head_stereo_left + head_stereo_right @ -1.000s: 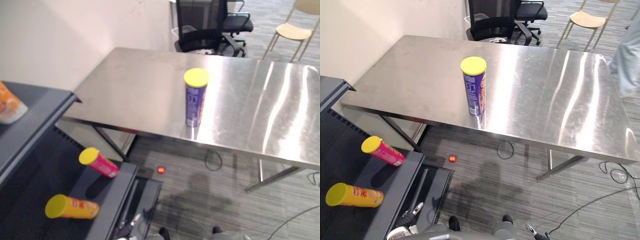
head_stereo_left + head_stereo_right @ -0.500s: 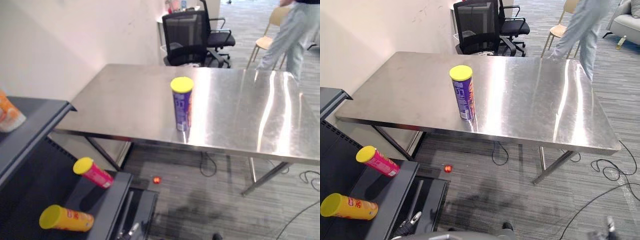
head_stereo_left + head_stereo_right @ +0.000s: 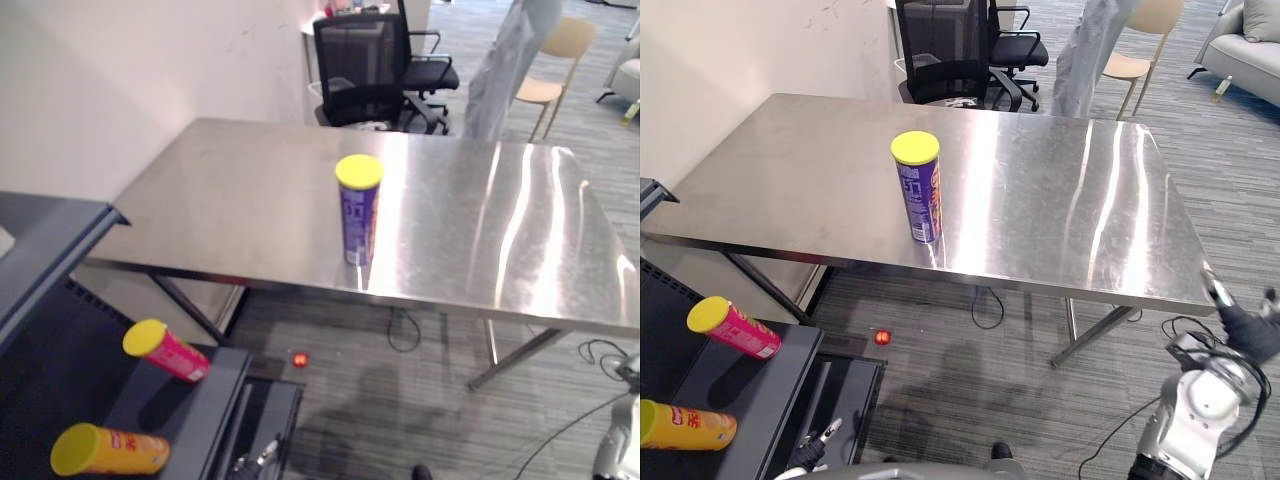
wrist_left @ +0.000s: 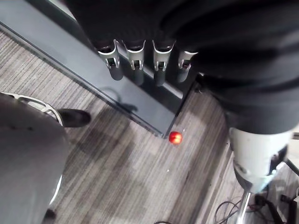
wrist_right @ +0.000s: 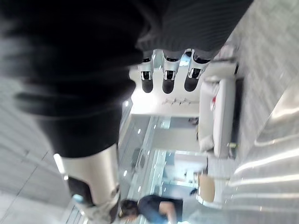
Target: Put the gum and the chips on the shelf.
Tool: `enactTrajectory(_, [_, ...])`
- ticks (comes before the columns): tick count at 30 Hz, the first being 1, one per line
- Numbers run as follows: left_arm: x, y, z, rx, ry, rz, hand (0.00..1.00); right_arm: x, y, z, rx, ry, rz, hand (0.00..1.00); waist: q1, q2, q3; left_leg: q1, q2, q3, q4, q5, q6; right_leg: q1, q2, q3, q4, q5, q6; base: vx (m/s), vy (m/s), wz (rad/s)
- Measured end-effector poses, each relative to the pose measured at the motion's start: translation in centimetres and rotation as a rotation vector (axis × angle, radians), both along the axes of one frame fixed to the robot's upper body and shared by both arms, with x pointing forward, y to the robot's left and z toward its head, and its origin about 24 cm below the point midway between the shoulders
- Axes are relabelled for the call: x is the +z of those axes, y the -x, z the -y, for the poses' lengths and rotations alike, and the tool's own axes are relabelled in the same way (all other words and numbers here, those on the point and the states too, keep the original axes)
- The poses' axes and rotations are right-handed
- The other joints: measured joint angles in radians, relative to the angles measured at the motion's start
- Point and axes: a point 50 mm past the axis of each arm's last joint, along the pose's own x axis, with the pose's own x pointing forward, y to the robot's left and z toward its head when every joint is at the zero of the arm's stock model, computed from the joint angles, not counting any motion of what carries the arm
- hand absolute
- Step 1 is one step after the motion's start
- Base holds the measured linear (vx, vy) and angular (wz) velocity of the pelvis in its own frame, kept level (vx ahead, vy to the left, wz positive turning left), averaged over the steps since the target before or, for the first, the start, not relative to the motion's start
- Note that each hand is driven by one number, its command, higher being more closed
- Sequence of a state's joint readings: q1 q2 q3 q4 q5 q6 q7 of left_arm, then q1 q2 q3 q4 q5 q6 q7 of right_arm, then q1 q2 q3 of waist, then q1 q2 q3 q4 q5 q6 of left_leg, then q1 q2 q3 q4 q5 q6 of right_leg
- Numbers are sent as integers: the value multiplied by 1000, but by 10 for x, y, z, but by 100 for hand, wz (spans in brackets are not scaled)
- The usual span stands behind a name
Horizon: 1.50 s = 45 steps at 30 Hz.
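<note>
The right hand (image 3: 1245,330) has risen beside the worktop's (image 3: 1070,200) front right corner, fingers (image 5: 168,79) loose and empty (left hand (image 4: 136,58) likewise, low by the shelf (image 3: 740,385)). The chips can (image 3: 919,190) stands upright near the front edge, well to its left.

Table (image 3: 1060,200): chips can (image 3: 917,190) upright on it, left of centre, near the front edge. 
Shelf unit (image 3: 215,395): left of the table, lower. Two cans standing on its lower deck, far can (image 3: 165,350) behind near can (image 3: 110,452), apart. 
Floor: small round object (image 3: 299,359) between shelf unit and table. 
Behind the table: office chair (image 3: 365,60) at left, person (image 3: 505,60) standing to its right, wooden chair (image 3: 555,70) further right.
</note>
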State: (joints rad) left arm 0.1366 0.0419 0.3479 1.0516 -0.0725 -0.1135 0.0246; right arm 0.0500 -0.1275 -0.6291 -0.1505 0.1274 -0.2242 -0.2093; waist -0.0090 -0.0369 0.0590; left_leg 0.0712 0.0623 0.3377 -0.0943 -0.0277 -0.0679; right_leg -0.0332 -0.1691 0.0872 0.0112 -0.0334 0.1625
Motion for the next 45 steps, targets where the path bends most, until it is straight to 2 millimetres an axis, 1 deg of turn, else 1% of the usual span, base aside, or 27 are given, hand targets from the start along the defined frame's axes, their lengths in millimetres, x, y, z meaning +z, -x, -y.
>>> enactTrajectory(2, [0, -3, 1, -24, -3, 3, 0, -1, -9, -15, 134, 3, -4, 0, 1, -4, -2, -4, -3, -18, 0, 4, 1, 3, -3, -14, -2, 0, 0, -55, -42, 19])
enactTrajectory(3, [1, -5, 2, -33, -3, 10, 0, -3, -11, -18, 180, -2, -12, 0, 2, -5, -2, -9, -3, -27, 0, 6, 3, 3, -5, -24, -2, 0, 0, -49, -37, 29])
enactTrajectory(4, [2, -7, 1, -49, -6, 16, 0, -5, -13, -22, 227, 1, -23, 0, 11, -6, -2, -16, -11, -36, 0, 11, 4, 4, -7, -32, -2, 0, 0, -32, -25, 24])
enactTrajectory(10, [2, -9, 2, -97, -7, 19, 0, -3, -28, -42, 426, 32, -41, 0, 15, -8, -1, -20, -12, -71, 0, 22, 4, 21, -9, -68, -8, 0, 1, -30, -35, 17])
enactTrajectory(14, [3, -10, 1, -103, 0, 25, 0, -2, -34, -52, 490, 43, -48, 0, 17, -9, -1, -27, -12, -84, 0, 27, 5, 20, -9, -83, -8, 0, 1, -27, -32, 11])
enactTrajectory(18, [3, -11, 1, -110, -1, 31, 0, 0, -47, -61, 553, 44, -42, 0, 20, -9, 0, -36, -11, -104, 0, 35, 5, 23, -10, -104, -9, 0, 1, -26, -31, 14])
enactTrajectory(22, [4, -15, 2, -124, -3, 39, 0, 2, -59, -71, 599, 44, -35, 0, 40, -11, 1, -39, -12, -110, 0, 39, 7, 24, -10, -110, -9, 0, 0, -24, -21, 6])
enactTrajectory(25, [4, -16, 1, -129, -7, 41, 0, 5, -66, -81, 648, 51, -26, 0, 39, -13, 4, -53, -13, -134, -1, 47, 8, 25, -12, -134, -10, 0, 0, -20, -24, 22])
enactTrajectory(28, [5, -17, 0, -130, -10, 44, 0, 7, -78, -92, 700, 49, -19, 0, 43, -16, 7, -52, -13, -137, -1, 48, 7, 29, -11, -138, -11, 0, 0, -10, -13, 4])
enactTrajectory(32, [5, -17, 0, -131, -12, 46, 0, 10, -85, -100, 737, 53, -14, 0, 44, -16, 12, -52, -13, -140, -1, 48, 8, 32, -12, -141, -13, 0, 0, -2, -4, 1])
enactTrajectory(36, [6, -21, -1, -150, -18, 53, 0, 12, -95, -104, 758, 58, -29, 0, 45, -15, 30, -54, -13, -153, -1, 52, 7, 39, -11, -154, -17, 0, 0, -10, -17, 8])
enactTrajectory(42, [7, -24, -1, -154, -22, 64, 0, 11, -111, -123, 831, 52, -63, 0, 56, -14, 48, -56, -12, -153, -2, 53, 6, 38, -11, -154, -17, 0, 0, 0, 0, 0])
enactTrajectory(45, [8, -27, -1, -155, -24, 70, 0, 14, -116, -128, 840, 54, -60, 0, 66, -13, 57, -59, -12, -153, -5, 53, 6, 38, -11, -154, -17, 0, 0, 0, 0, 0])
